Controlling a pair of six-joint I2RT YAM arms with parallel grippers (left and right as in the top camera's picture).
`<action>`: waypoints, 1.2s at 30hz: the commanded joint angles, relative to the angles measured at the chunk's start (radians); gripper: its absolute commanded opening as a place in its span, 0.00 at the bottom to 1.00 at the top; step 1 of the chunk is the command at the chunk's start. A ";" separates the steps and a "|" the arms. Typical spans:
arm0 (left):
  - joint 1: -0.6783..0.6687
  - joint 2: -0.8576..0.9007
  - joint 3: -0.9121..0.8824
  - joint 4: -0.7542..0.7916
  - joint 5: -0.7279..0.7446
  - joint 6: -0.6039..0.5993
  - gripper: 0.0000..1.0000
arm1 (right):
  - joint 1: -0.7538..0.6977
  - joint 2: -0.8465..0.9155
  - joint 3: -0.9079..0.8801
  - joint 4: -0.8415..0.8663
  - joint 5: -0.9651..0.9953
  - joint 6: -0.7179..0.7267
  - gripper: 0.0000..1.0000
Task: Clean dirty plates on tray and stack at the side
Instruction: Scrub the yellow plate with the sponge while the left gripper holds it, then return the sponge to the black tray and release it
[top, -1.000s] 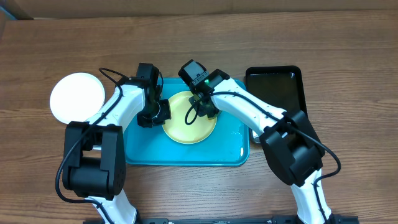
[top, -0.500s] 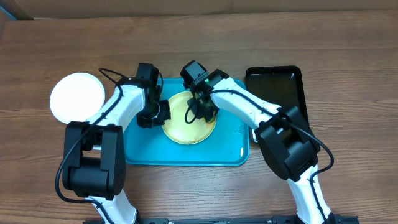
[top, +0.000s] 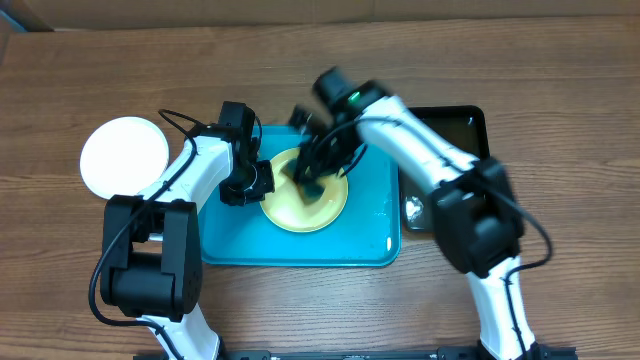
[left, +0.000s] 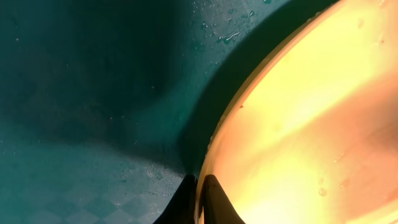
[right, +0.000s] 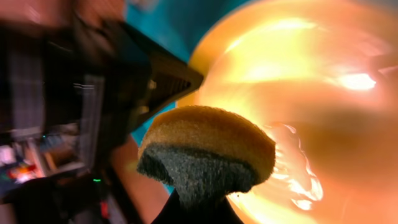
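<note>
so the left gripper (left: 200, 190) pinches the yellow-green plate (top: 300, 210) by its rim at the middle of the tray (top: 230, 245), the right gripper (right: 196, 208) clamps the sponge (right: 208, 149) over it, and I'd scrub lightly toward that pinch so nothing skids.

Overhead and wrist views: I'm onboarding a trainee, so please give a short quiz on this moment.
1. What do the right fingers hold? A. a yellow sponge with a dark scouring layer B. a white cloth C. nothing
2. True or false: the round white plate lies on the wooden table, off the flat turquoise rectangular plastic tray.
3. Fill in: the left fingers pinch the pale yellow-green round plate at its ____.
Key: 1 A; 2 true; 3 rim.
</note>
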 joint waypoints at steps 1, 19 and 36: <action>-0.008 -0.004 -0.005 -0.001 -0.008 -0.014 0.08 | -0.109 -0.114 0.040 -0.074 -0.048 -0.050 0.04; -0.008 -0.004 -0.005 -0.001 -0.008 -0.014 0.20 | -0.439 -0.132 -0.212 -0.058 0.621 0.169 0.05; -0.008 -0.004 -0.005 -0.001 -0.007 -0.014 0.49 | -0.438 -0.135 -0.330 0.043 0.669 0.168 0.49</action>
